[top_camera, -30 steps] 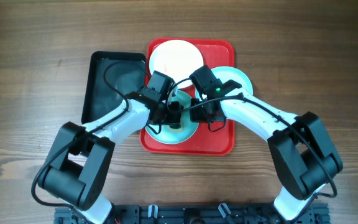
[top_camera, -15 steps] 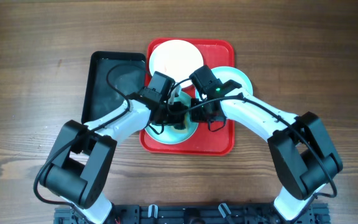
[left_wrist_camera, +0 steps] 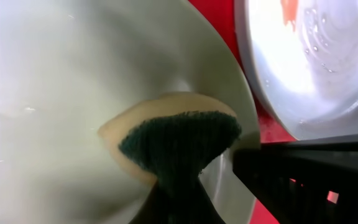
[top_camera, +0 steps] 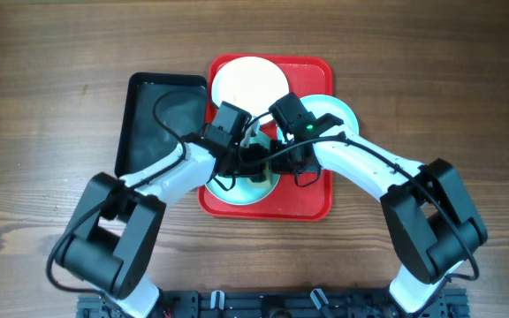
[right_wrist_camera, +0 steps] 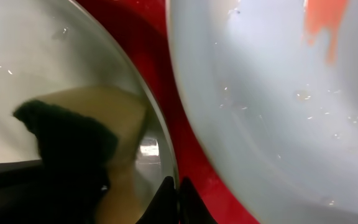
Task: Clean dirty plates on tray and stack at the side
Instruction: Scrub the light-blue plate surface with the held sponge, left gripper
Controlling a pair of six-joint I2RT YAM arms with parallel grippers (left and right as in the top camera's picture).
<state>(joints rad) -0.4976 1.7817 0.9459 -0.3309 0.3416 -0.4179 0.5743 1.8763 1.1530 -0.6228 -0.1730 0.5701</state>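
While the black rectangular plastic tray [top_camera: 162, 115] sits at the left on the wooden counter [top_camera: 51, 79], just beside the large red rectangular plastic tray [top_camera: 312, 201], the risks gather in the middle. The left gripper [top_camera: 253, 166] is pinched tight on a yellow foam sponge with a dark green scouring face [left_wrist_camera: 179, 140]. It presses the sponge onto the near light blue round plate [top_camera: 241, 194], which lies in the red tray's near half. The sponge sits close to that plate's rim, so a harder stroke could, I judge, run it off the edge or shove the plate sideways.

Just to the right, the right gripper [right_wrist_camera: 174, 194] has its fingertips nipped together on the same rim, seemingly steadying the plate. The hold looks shallow, and scrubbing force might pull the rim free. The two grippers are almost touching, so a knock or a snagged cable is possible.

Farther right, the second light blue round plate [top_camera: 341, 110], marked by an orange smear [right_wrist_camera: 322, 25], overhangs the tray's right rim and may tip if nudged.

The plates face upward, including the white round plate [top_camera: 250, 79] in the tray's far half, and being round they have no long axis. The red tray's long axis runs from the robot's side toward the far side.
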